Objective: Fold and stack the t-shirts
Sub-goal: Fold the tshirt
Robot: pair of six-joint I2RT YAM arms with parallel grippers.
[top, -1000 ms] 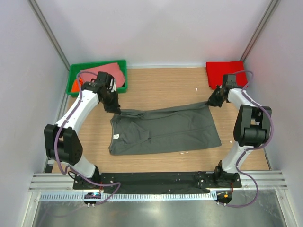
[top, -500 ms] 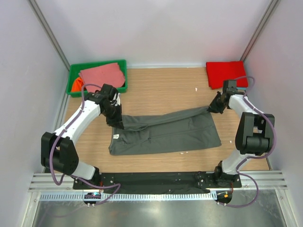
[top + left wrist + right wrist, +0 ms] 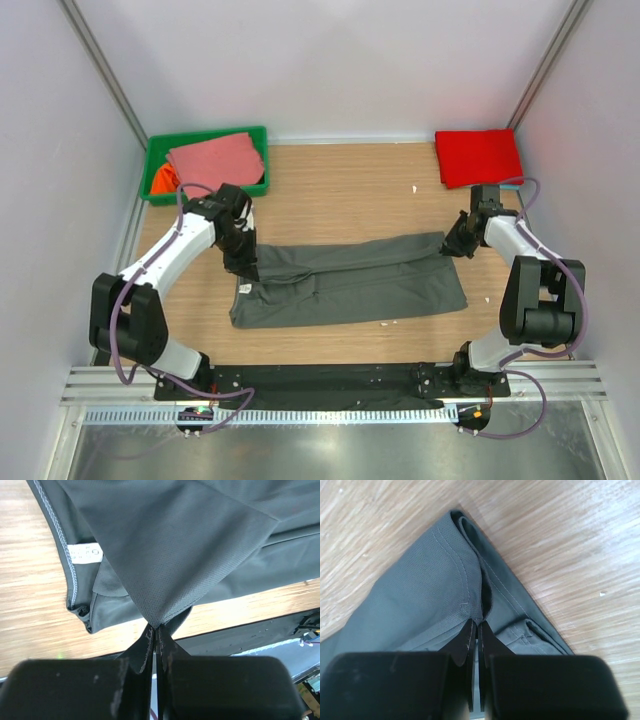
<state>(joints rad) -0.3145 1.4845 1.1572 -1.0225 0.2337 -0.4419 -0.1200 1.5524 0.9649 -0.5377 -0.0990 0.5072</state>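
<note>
Right now the dark grey t-shirt (image 3: 350, 285) is lying stretched sideways across the middle of the wooden table (image 3: 350, 195), with a long strip along its far edge lying doubled over onto the rest of the cloth. At the shirt's left end the left gripper (image 3: 244, 262) is pinching the raised corner of that fold; in the left wrist view its 2 fingers are sitting almost together on a peak of grey fabric (image 3: 156, 630), and the white neck label (image 3: 84, 553) is showing just beside the stitched collar below. At the right end the right gripper (image 3: 452, 245) is clamping the far corner of the hem, its jaws narrowed onto the cloth (image 3: 476, 622), while the rest of that corner is resting flat on the wood. Well apart from this, a red t-shirt (image 3: 478, 157) is lying folded at the far right corner of the table. At the far left a green bin (image 3: 152, 165) is holding a salmon-pink t-shirt (image 3: 215, 157) and an orange t-shirt (image 3: 160, 181) peeking out beneath it
</note>
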